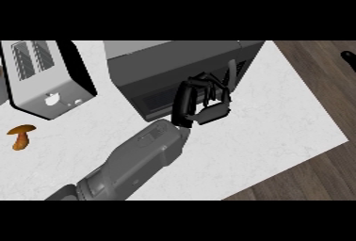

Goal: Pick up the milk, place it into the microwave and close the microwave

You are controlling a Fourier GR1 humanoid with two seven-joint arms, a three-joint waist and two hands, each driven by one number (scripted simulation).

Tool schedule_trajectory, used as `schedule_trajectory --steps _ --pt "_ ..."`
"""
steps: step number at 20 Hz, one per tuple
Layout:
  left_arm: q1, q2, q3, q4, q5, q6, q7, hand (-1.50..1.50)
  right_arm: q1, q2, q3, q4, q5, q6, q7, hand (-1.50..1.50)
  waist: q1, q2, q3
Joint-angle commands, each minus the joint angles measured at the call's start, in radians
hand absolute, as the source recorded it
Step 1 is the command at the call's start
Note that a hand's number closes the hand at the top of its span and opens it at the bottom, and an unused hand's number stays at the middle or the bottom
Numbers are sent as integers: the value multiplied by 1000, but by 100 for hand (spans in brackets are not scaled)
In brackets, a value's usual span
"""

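The grey microwave (181, 61) stands at the counter's back, with its dark door (156, 100) lying flat against its front. No milk shows anywhere; whether it sits inside is hidden. My left hand (208, 109) reaches in from the lower left and rests against the right part of the microwave's front. Its fingers (208, 82) are strongly curled, like a claw, holding nothing. My right hand does not show.
A silver toaster (45, 77) stands left of the microwave. A small brown mushroom (21, 136) lies near the left edge. The white counter (278, 136) ends in a slanted edge at the right, with wooden floor beyond.
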Motion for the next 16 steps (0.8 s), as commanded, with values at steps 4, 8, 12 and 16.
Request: schedule_trajectory --steps 4,8,12,16 --pt "-74 0 34 93 36 -17 15 150 0 -26 11 4 -53 40 25 -150 -11 12 -1" --pt "-77 0 25 102 45 -17 3 150 -4 -35 24 1 -69 53 39 -150 -7 14 -2" --pt "-83 0 22 99 62 -12 -3 150 -13 -46 13 3 -94 53 42 -150 -16 12 -1" --pt "-76 0 10 109 67 -18 -24 150 -17 -57 13 7 -101 65 47 -150 -7 17 -1"
